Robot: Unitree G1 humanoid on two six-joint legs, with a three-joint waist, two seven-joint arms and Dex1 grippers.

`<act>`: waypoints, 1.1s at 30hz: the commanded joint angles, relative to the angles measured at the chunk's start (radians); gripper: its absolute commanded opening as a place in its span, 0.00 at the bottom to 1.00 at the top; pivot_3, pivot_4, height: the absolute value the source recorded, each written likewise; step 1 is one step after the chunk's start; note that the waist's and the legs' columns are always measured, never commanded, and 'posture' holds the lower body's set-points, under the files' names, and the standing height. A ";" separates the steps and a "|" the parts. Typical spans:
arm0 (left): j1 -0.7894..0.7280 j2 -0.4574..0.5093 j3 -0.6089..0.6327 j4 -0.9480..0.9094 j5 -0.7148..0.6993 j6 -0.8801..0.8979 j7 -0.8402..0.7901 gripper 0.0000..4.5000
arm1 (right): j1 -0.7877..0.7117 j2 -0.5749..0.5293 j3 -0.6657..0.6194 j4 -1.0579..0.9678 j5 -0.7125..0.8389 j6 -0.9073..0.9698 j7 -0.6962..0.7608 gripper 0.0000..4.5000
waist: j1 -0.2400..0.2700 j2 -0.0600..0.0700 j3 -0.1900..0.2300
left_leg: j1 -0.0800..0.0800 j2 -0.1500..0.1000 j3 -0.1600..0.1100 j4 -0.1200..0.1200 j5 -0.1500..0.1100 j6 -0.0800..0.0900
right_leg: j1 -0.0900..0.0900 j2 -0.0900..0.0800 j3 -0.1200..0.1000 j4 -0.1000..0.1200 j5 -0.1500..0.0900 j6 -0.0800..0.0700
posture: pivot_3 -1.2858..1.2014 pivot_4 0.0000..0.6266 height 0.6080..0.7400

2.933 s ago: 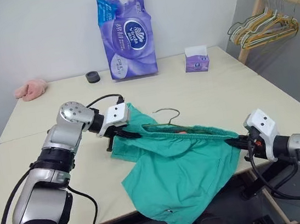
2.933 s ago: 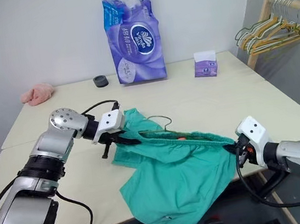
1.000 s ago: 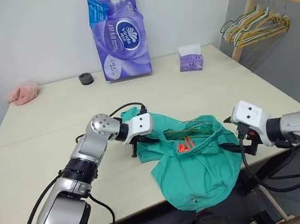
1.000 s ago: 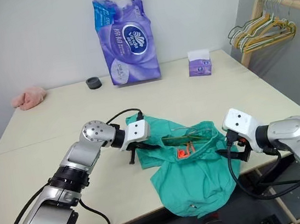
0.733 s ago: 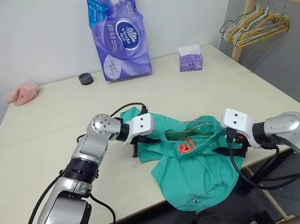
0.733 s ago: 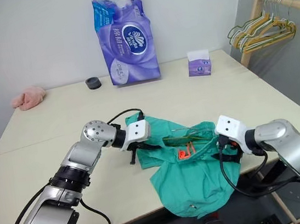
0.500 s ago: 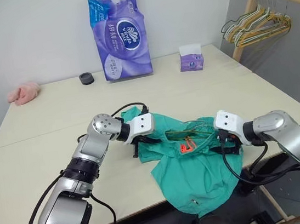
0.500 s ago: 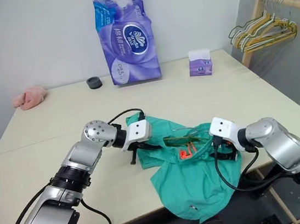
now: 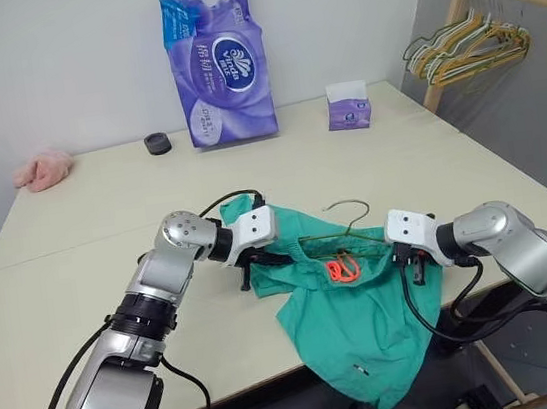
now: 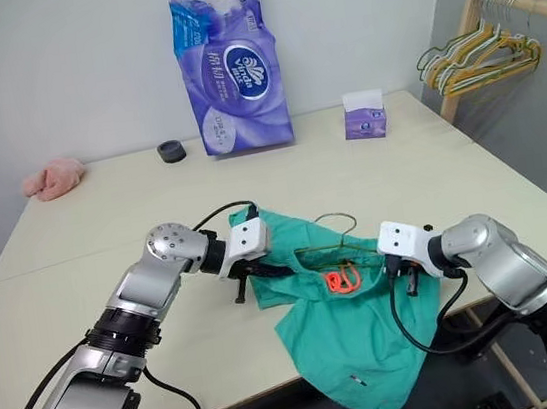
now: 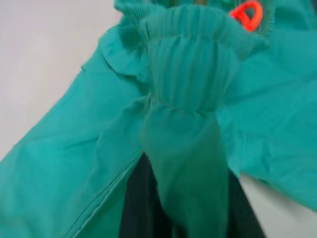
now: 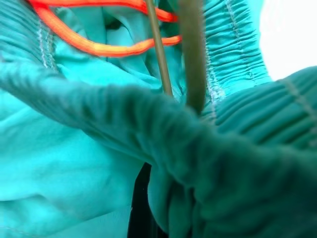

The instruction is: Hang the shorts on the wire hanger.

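Note:
The teal shorts [image 9: 354, 315] lie bunched near the table's front edge, and their lower part hangs over it. The wire hanger [image 9: 347, 213] sits inside the waistband with its hook standing up above the fabric. An orange drawstring [image 9: 342, 269] shows at the middle of the waistband. My left gripper [image 9: 259, 260] is at the left end of the waistband, where the gathered fabric [image 11: 188, 99] drapes over it. My right gripper [image 9: 410, 265] is shut on the right end of the waistband, with the hanger's wire [image 12: 190, 54] running right beside the fold it holds.
A purple tissue pack [image 9: 216, 61], a small tissue box [image 9: 348, 109], a black ring [image 9: 156, 143] and a pink cloth [image 9: 42, 169] stand along the table's far side. A wooden rack with several hangers [image 9: 473, 37] is at the far right, beyond the table.
My right gripper has moved in to the waistband's right end and shut there. The hanger's hook now stands up above the shorts, and the fabric hangs lower. The left arm has moved a little.

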 commanded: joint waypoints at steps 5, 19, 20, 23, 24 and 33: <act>-0.040 -0.031 0.095 0.037 -0.102 0.027 0.010 0.65 | 0.019 -0.025 -0.108 -0.155 0.067 0.056 0.040 0.00 | 0.004 0.000 0.000 | 0.000 0.000 0.000 0.000 0.000 0.000 | 0.000 0.000 0.000 0.000 0.000 0.000 | 0.42 0.03 1.00; -0.148 0.029 0.089 0.389 -0.047 -0.107 -0.096 0.78 | 0.065 -0.086 -0.163 -0.238 0.130 0.097 0.059 0.00 | 0.000 0.000 0.000 | 0.000 0.000 0.000 0.000 0.000 0.000 | 0.000 0.000 -0.001 0.000 0.000 0.000 | 0.42 0.02 1.00; -0.153 0.024 0.090 0.403 -0.043 -0.118 -0.096 0.78 | 0.065 -0.088 -0.164 -0.240 0.133 0.098 0.058 0.00 | 0.001 0.000 0.000 | 0.000 0.000 0.000 0.000 0.000 0.000 | 0.000 0.000 -0.001 0.000 0.000 0.000 | 0.42 0.02 1.00; -0.166 0.004 0.090 0.458 -0.023 -0.171 -0.074 0.69 | 0.072 -0.093 -0.167 -0.248 0.137 0.104 0.054 0.00 | 0.002 0.000 0.000 | 0.000 0.000 0.000 0.000 0.000 0.000 | 0.000 0.000 -0.001 0.000 0.000 0.000 | 0.42 0.02 1.00; -0.169 -0.001 0.089 0.477 -0.016 -0.188 -0.070 0.64 | 0.075 -0.095 -0.169 -0.251 0.138 0.105 0.053 0.00 | 0.002 0.000 0.000 | 0.000 0.000 0.000 0.000 0.000 0.000 | 0.000 0.000 -0.001 0.000 0.000 0.000 | 0.42 0.02 1.00; -0.199 -0.045 0.106 0.587 0.023 -0.310 0.022 0.04 | 0.099 -0.118 -0.180 -0.267 0.144 0.109 0.060 0.00 | 0.000 0.000 0.000 | 0.000 0.000 0.000 0.000 0.000 0.000 | 0.000 0.000 0.000 0.000 0.000 0.000 | 0.42 0.02 1.00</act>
